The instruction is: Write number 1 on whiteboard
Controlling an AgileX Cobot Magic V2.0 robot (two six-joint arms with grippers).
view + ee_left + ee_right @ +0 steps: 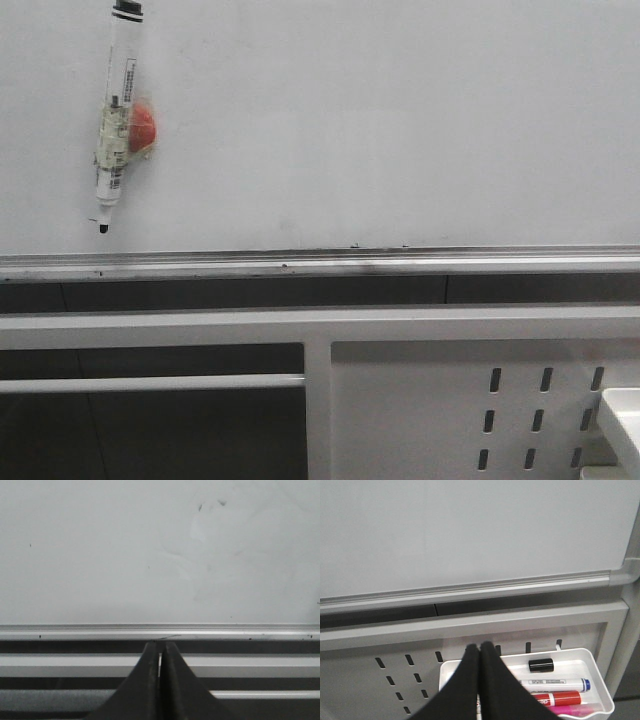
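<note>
The whiteboard (380, 120) fills the upper part of the front view, with its grey rail (320, 263) along the bottom. A clear-bodied marker pen (117, 115) hangs on the board at the far left, tip down, with a red lump taped to it. No stroke of the number 1 shows on the board; only small specks. My left gripper (160, 647) is shut and empty, below the rail. My right gripper (479, 647) is shut and empty, above a white tray. Neither gripper shows in the front view.
The white perforated metal frame (450, 400) stands below the board. A white tray (592, 662) hangs on it at the right, holding a black cap (541, 665), a blue-ended marker (555, 684), a red marker (560, 699) and a pink one.
</note>
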